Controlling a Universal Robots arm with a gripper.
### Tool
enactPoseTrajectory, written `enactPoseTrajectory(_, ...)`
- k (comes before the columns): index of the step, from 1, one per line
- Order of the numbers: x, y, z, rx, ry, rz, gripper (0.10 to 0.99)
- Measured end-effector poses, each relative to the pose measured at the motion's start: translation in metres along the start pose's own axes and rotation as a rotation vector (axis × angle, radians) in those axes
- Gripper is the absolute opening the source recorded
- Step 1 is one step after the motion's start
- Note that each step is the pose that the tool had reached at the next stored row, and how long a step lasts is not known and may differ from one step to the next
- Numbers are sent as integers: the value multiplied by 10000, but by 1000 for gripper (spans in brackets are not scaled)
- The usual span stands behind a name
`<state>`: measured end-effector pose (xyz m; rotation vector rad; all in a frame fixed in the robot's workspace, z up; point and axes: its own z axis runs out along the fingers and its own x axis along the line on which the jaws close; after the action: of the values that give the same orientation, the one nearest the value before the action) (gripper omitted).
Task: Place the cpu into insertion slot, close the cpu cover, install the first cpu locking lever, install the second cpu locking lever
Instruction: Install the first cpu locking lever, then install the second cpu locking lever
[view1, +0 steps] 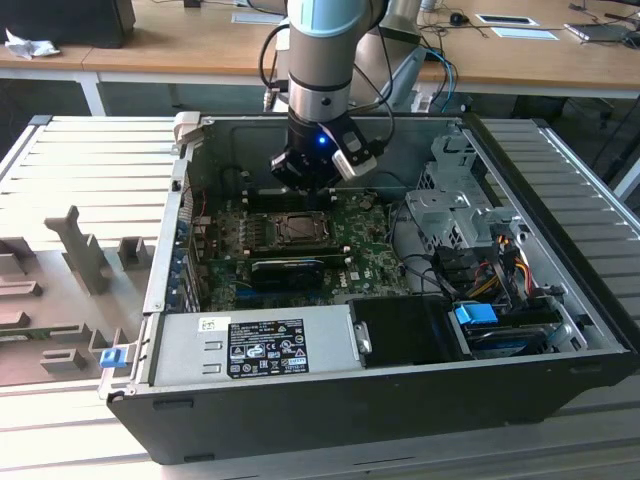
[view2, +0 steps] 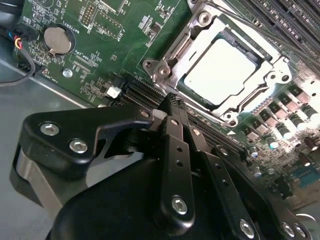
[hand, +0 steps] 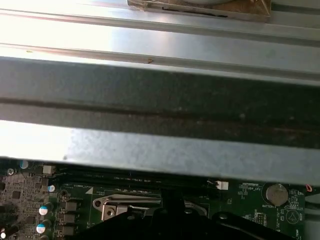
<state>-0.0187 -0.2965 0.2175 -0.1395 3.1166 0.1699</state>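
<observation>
Gripper (view2: 172, 102): fingers pressed together, holding nothing, poised above the motherboard (view2: 100, 45). Cpu (view2: 222, 70): lay seated in the insertion slot (view2: 187, 85) beneath the lowered cpu cover (view2: 272, 77), just beyond the fingertips, apart from them.

1 cpu (view2: 225, 70) – 1 coin cell (view2: 57, 40)

Silver cpu (view2: 222, 70) flat in insertion slot (view2: 186, 88) — cpu cover (view2: 272, 82) closed around it
</observation>
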Motion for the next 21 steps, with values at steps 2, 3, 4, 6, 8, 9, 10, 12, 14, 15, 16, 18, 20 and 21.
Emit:
enactPoseTrajectory(2,1,-11,-1,0,1,-1,106)
enactPoseTrajectory(3,1,-13,-2,2,1,0,106)
enactPoseTrajectory(4,1,-14,-1,0,0,1,106)
enactPoseTrajectory(6,2,-20,-3,1,1,-1,106)
enactPoseTrajectory(8,3,-36,-4,0,1,-1,106)
enactPoseTrajectory(9,4,-46,-5,1,1,-1,106)
enactPoseTrajectory(10,5,-56,-7,1,1,0,106)
enactPoseTrajectory(12,7,-83,-9,0,1,0,106)
enactPoseTrajectory(14,8,-94,-10,0,0,-1,106)
enactPoseTrajectory(15,9,-98,-11,-1,0,0,106)
enactPoseTrajectory(16,10,-100,-15,3,2,2,106)
enactPoseTrajectory(18,8,-97,-60,1,1,0,106)
enactPoseTrajectory(20,7,-95,-115,1,1,0,106)
enactPoseTrajectory(21,8,-109,-118,-1,0,-1,106)
